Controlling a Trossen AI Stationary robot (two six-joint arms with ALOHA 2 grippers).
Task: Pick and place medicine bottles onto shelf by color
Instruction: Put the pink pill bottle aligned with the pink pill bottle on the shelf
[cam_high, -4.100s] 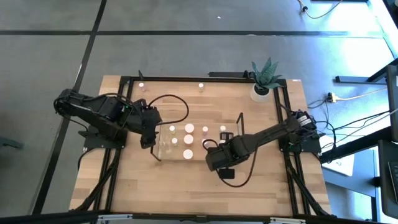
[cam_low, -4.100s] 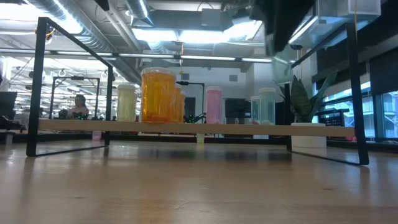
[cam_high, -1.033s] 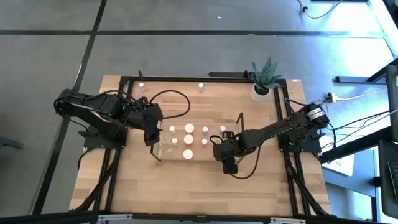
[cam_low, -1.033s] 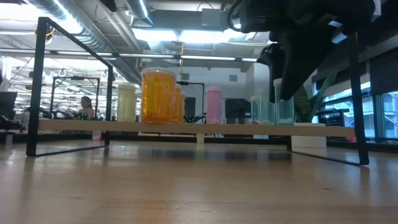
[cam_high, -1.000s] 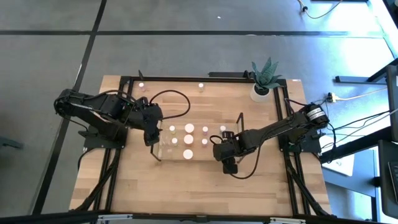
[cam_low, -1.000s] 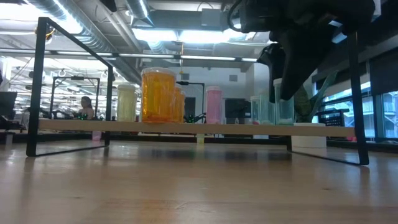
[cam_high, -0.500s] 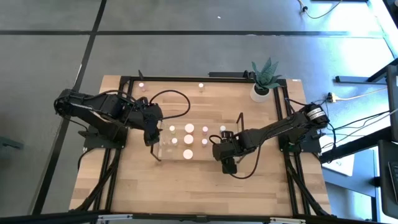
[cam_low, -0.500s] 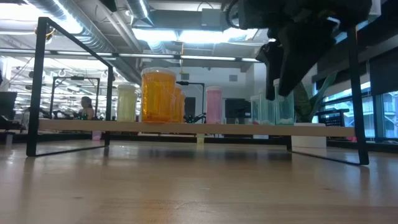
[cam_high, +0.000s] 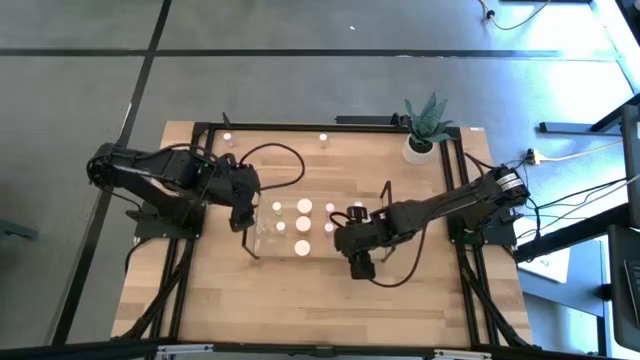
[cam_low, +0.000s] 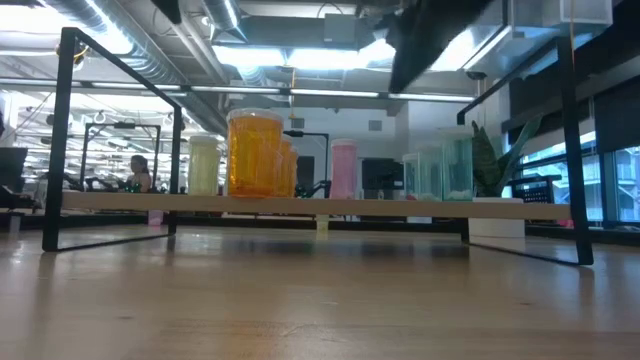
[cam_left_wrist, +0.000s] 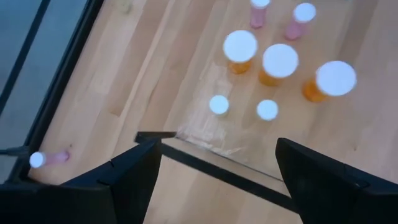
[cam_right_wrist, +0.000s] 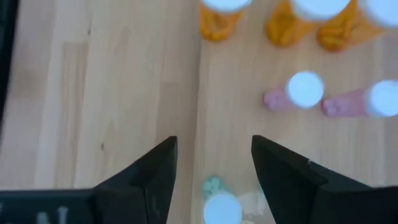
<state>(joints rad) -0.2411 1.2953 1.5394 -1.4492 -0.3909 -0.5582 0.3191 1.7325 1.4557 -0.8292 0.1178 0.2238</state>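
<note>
My right gripper (cam_right_wrist: 211, 165) is hovering with fingers apart, empty, over the green bottle (cam_right_wrist: 222, 208) standing on the shelf (cam_high: 262, 240); I'm risking clipping it if I dip.

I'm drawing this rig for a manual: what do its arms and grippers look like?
Both arms are black, jointed, and bulky at the joints. Black cables loop off the left arm and right arm. Each gripper, left and right, has two flat, dark, wedge-shaped fingers.

Grey floor (cam_high: 300, 90) surrounds the wooden table (cam_high: 300, 300); beyond it, ceiling lights (cam_low: 290, 55), windows (cam_low: 610, 180), a seated person (cam_low: 137, 172).
</note>
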